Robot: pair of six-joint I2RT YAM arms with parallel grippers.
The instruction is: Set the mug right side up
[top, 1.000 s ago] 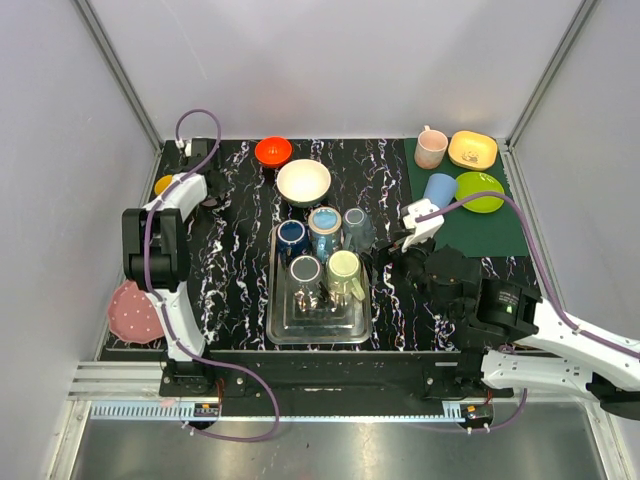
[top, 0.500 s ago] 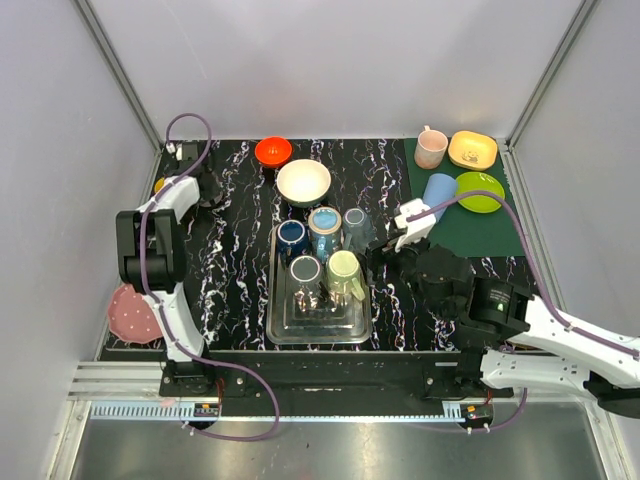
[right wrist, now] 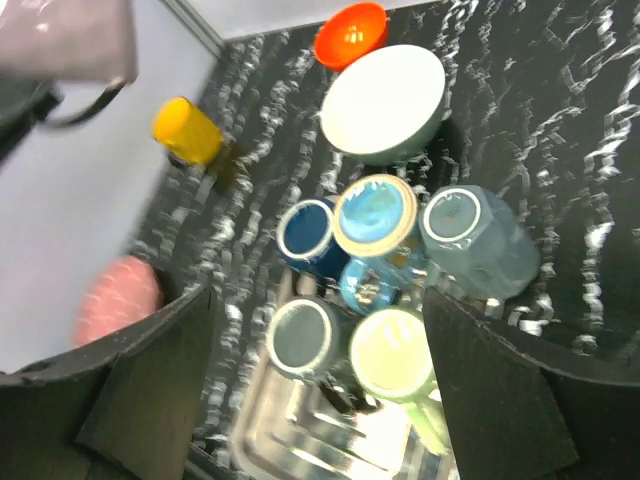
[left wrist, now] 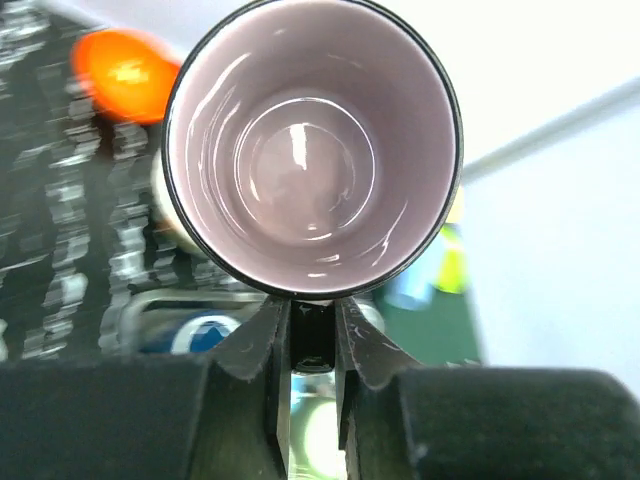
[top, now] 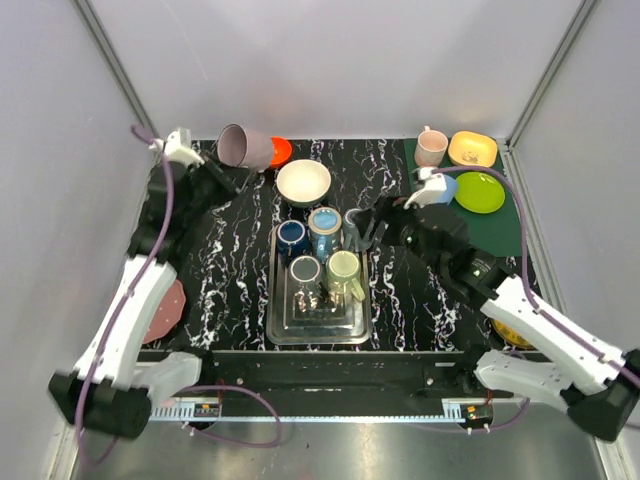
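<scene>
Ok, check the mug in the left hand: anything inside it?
No, the mug held by the left hand shows a bare glossy interior.

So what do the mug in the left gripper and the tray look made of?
The mug is probably glazed ceramic: glossy mauve inside, with sharp light reflections and a dark rim. The tray is likely stainless steel, judging by its silvery, reflective sheen.

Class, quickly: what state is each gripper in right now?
Left gripper: shut on the mauve mug.
Right gripper: open, holding nothing.
</scene>
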